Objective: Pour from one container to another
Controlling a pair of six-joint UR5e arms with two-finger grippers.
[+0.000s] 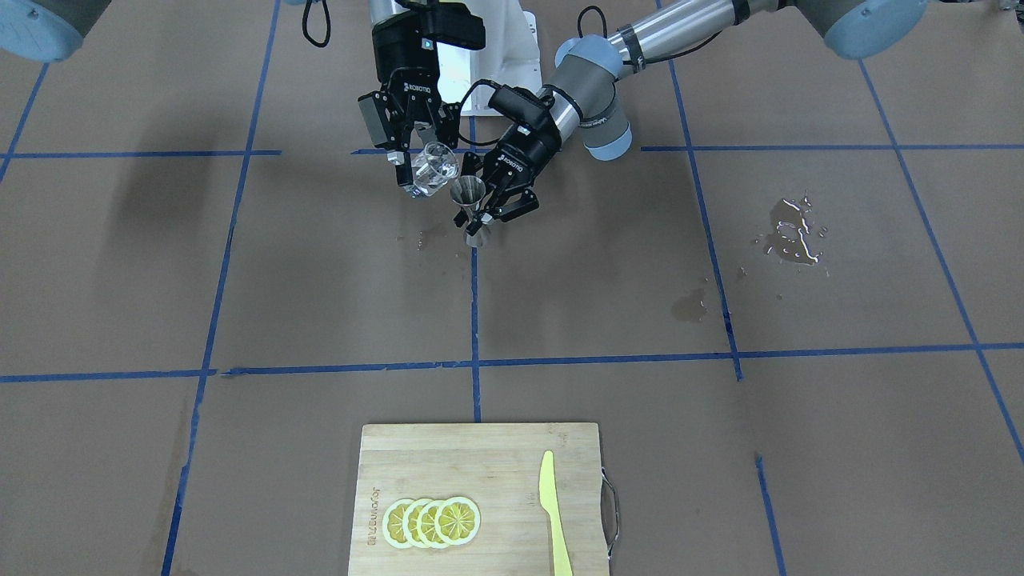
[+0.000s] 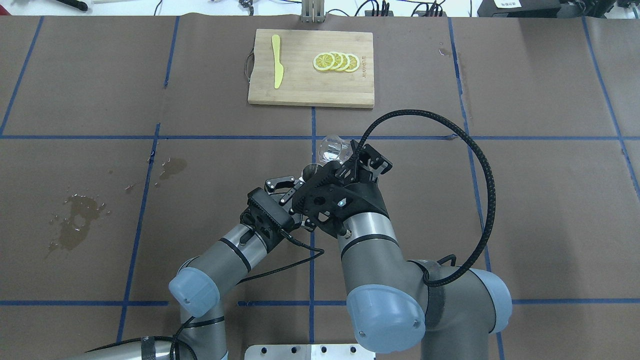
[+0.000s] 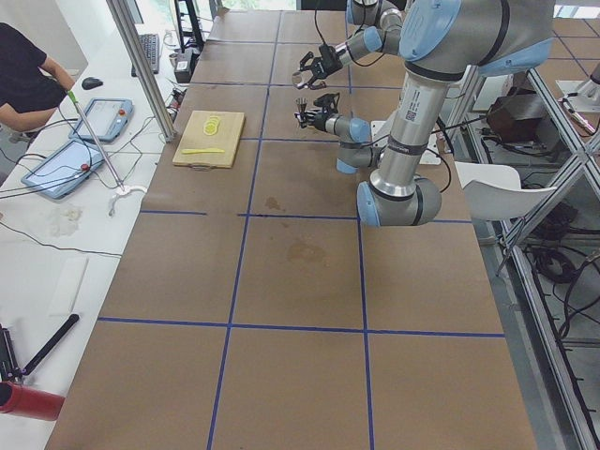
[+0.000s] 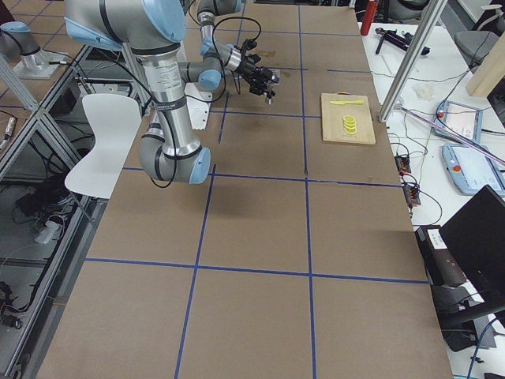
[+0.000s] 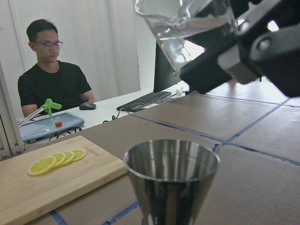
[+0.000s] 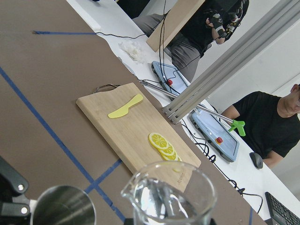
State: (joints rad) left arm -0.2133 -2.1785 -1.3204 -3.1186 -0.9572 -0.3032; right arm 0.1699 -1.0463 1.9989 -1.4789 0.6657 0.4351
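The clear glass cup (image 1: 434, 170) hangs tilted above the table with clear liquid inside, and my right gripper (image 1: 422, 162) is shut on it. Just beside and below it stands the steel jigger (image 1: 470, 210), gripped at its waist by my left gripper (image 1: 486, 210), which is shut on it. From overhead the cup (image 2: 331, 148) sits past my right gripper (image 2: 345, 159), with the jigger's rim (image 2: 308, 172) at my left gripper (image 2: 295, 183). The left wrist view looks across the jigger's open mouth (image 5: 171, 161) to the cup (image 5: 187, 23) above it. No stream shows between them.
A wooden cutting board (image 1: 480, 448) with lemon slices (image 1: 432, 522) and a yellow knife (image 1: 554, 512) lies at the table's far edge from the robot. Wet patches (image 1: 792, 232) stain the brown paper on my left side. Operators (image 5: 51, 79) sit beyond the board.
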